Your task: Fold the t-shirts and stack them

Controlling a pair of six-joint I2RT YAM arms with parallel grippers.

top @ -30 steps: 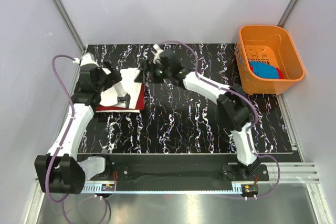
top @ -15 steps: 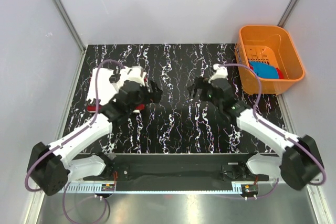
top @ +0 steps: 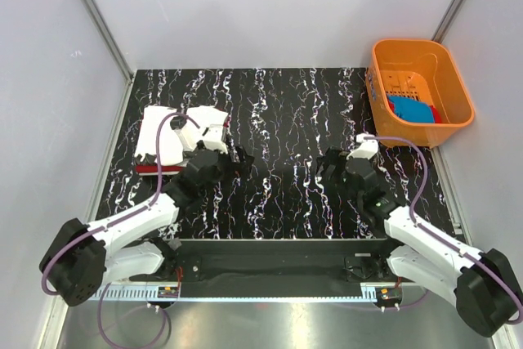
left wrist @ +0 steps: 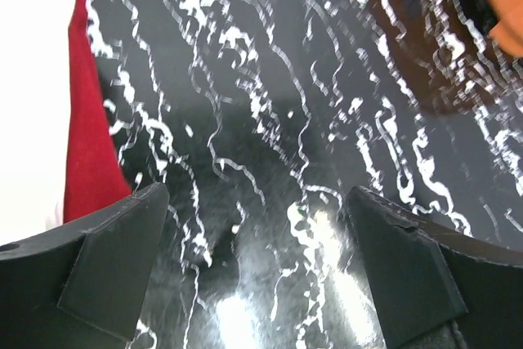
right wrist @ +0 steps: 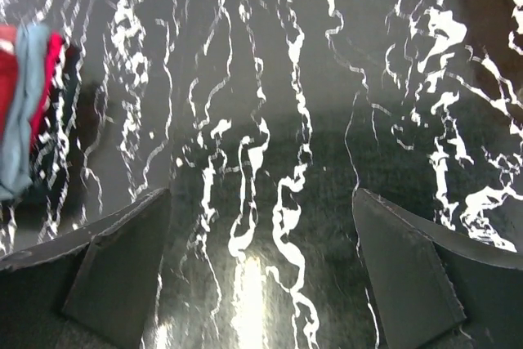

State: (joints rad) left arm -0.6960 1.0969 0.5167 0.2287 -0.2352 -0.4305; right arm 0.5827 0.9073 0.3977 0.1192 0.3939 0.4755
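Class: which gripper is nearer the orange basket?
Right. The right gripper is centre-right, short of the orange basket; the left gripper is beside the white t-shirt, on the opposite side.

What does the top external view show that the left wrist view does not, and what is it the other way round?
Only the top external view shows both arms, the right gripper, open, and the blue t-shirt in the orange basket. Only the left wrist view shows from close that the open left gripper holds nothing. Both show the white t-shirt, the red t-shirt and the black marbled table.
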